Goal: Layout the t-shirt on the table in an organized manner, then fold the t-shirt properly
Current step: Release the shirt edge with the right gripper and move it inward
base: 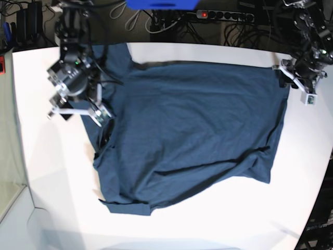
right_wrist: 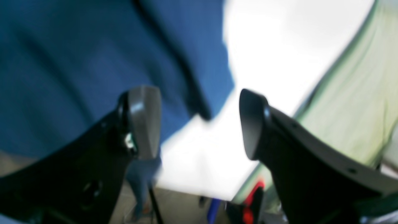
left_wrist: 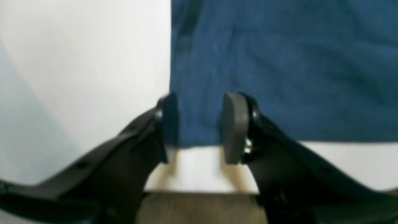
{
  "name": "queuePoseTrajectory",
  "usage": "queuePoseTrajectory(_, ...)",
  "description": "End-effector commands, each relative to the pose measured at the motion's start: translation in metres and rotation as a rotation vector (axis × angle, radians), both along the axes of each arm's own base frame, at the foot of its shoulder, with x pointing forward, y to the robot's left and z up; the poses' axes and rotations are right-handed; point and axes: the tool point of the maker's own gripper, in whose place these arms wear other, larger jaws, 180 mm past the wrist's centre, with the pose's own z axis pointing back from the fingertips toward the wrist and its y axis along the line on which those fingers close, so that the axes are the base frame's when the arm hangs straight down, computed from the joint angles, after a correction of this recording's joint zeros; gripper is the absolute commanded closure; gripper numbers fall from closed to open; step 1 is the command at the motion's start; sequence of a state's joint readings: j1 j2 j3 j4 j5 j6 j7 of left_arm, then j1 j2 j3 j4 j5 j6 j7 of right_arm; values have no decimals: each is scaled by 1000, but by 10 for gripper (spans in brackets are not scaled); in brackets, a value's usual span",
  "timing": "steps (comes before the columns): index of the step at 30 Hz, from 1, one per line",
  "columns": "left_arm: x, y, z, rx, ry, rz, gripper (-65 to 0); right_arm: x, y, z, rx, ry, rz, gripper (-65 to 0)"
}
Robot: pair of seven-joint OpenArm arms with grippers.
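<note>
The dark navy t-shirt [base: 192, 120] lies spread on the white table [base: 52, 172], with wrinkles and folded-over fabric along its near edge. My left gripper [base: 296, 82] is at the shirt's far right corner. In the left wrist view the left gripper [left_wrist: 201, 104] stands open, its jaws straddling that corner of the t-shirt [left_wrist: 279, 62], which lies flat on the table [left_wrist: 77, 62]. My right gripper [base: 80, 112] is at the shirt's left side by a sleeve. In the right wrist view the right gripper [right_wrist: 196, 102] is wide open, one finger over the t-shirt [right_wrist: 62, 62], the other over bare table [right_wrist: 273, 46].
A power strip [base: 223, 15] and cables lie behind the table's far edge, beside a blue object [base: 161, 4]. A pale green surface [right_wrist: 357, 93] runs along the table's left side. The table's edge lies just under the left gripper.
</note>
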State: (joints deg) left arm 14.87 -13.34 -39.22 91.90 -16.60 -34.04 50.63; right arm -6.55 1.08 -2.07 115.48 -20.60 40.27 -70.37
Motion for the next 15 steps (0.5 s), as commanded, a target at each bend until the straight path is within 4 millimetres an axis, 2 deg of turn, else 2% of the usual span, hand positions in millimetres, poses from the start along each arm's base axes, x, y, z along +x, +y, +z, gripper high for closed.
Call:
queuePoseTrajectory(1,9,5,12,13,-49,1,-238,10,3,11,2,-39,-9,-403)
queuePoseTrajectory(5,15,3,12,0,-63,2,-238,26,24,14,68,-59,-12,-404)
queuePoseTrajectory(7,15,5,2,-19,-42,18,-236,30,31,8,86,-40,-11,-404)
queuePoseTrajectory(10,7,5,-19,-67,7,51,-178,27,40,-4,109,0,-8,-404)
queuePoseTrajectory(12,8,5,-27,-88,20,64,-155,30,49,-8,140,-3,6,-404)
queuePoseTrajectory(15,5,4,-38,-110,48,74,-152,36,65,-15,199,-25,45,-404)
